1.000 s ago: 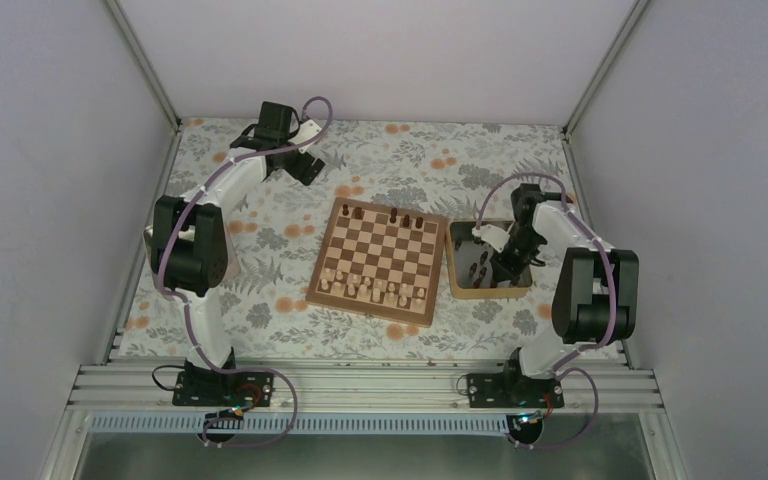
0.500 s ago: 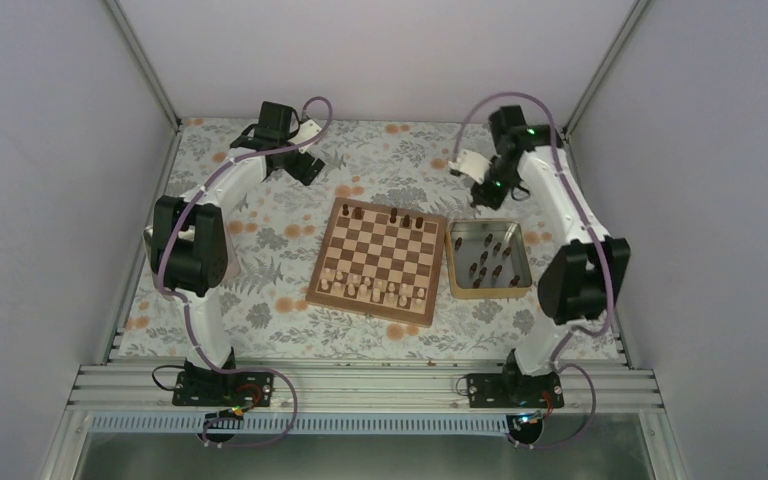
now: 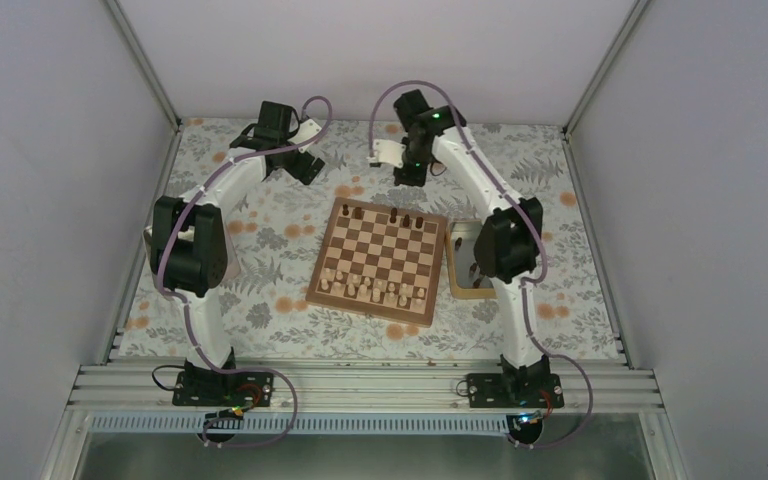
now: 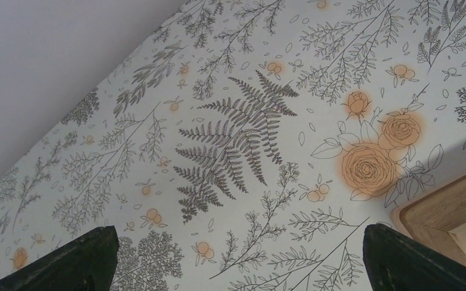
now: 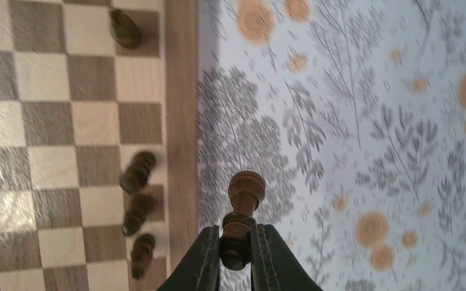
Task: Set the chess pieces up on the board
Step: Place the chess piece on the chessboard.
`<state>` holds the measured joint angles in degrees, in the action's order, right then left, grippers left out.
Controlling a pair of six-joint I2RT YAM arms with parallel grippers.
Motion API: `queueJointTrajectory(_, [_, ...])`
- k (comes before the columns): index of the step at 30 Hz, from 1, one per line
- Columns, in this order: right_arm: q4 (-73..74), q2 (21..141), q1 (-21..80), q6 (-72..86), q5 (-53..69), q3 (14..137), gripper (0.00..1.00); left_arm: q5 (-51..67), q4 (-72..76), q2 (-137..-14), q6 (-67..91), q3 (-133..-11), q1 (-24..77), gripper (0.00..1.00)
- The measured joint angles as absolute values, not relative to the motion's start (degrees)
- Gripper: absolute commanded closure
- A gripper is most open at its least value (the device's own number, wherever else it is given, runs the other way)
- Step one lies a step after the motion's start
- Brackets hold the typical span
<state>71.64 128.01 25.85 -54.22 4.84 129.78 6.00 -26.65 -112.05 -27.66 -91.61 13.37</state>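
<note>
Board (image 3: 378, 258) is lying mid-table on the flowered cloth (image 3: 260, 230), turned slightly. A tray (image 3: 472, 293) is sitting just beside its right edge, partly hidden by the right arm. Pale pieces (image 3: 375, 290) are filling the near rows. A few dark pieces (image 3: 392, 215) are standing along the far row with gaps between them.

Right gripper (image 3: 405, 168) is hanging past the far edge of the board, over the cloth. In the wrist view its fingers (image 5: 203, 260) are pinching one dark piece (image 5: 243, 209) by the upper body, and the round base is sticking out beyond the fingertips. The piece is hovering over cloth just beside the board's border, not over a square. Left gripper (image 3: 305, 165) is sitting at the far left, well apart from the board, with its fingers spread and nothing between them.

Step in hand, as I judge it: carrying this piece to an open far-row square.

Notes for doing it well:
- Crossing the border at a height that is clearing the standing pieces, which are looking easy to topple.
- Choosing a gap in the row and centring over it before lowering.
- Checking the piece is arriving upright, base first. From these views I cannot tell its tilt.
- Lowering until the base is resting on the square, then spreading the fingers only a little and lifting straight up.
</note>
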Motion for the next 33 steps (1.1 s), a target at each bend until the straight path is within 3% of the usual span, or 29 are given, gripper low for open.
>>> queueJointTrajectory(10, [72.4,132.2,32.3,-56.0,6.3,131.7,0.91,6.5,-26.7,-112.0,-27.7,-91.6,13.4,0.0])
queueJointTrajectory(33, [73.2,133.3,32.6,-56.6,6.8,125.7,0.9,7.7,-26.7,-112.0,-27.7,-91.6,13.8,0.0])
